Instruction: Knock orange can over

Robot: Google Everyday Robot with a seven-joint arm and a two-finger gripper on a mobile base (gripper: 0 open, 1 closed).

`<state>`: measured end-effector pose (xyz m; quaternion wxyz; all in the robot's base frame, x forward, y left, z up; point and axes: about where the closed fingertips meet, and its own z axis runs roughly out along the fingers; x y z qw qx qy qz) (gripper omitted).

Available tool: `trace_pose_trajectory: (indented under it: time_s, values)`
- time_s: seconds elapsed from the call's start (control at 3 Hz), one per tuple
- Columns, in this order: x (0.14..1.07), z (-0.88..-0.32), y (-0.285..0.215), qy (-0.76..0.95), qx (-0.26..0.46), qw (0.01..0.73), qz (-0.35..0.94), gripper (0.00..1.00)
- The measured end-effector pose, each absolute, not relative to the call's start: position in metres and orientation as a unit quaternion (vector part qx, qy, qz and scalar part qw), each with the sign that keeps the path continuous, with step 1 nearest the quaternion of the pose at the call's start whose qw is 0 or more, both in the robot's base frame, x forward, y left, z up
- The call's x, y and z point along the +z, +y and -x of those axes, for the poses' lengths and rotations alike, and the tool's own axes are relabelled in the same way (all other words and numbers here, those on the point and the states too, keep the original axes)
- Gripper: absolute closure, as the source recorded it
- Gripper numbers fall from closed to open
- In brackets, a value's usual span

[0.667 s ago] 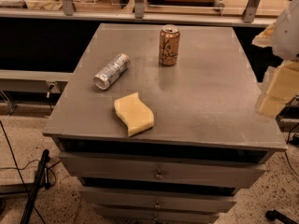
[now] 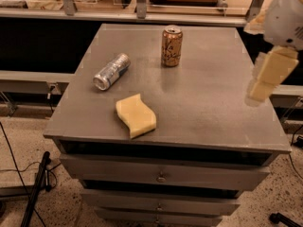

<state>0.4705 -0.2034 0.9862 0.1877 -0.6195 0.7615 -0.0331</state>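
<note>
Mottled cylindrical orange can (image 2: 172, 46) upright (silver-rimmed); hand (image 2: 259, 91) far right, apart.

The arm (image 2: 287, 16) comes in from the upper right. Its white, rounded wrist section sits above the right edge of the counter (image 2: 214, 109), near the far right corner. Below it the pale yellow pincer (image 2: 259, 91) hangs down, slanting a little to the left. Its tip is over the right edge, about midway along, in the air above the counter top.
</note>
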Motion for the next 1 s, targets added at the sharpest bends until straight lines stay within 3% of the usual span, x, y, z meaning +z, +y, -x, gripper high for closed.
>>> trace_pose_trajectory:
  time_s: [0.67, 1.0]
  values:
    - [1.021, -0.572, -0.145, 0.72, -0.053, 0.278, 0.633, 0.0]
    - [1.02, -0.59, -0.107, 0.712, -0.065, 0.273, 0.643, 0.0]
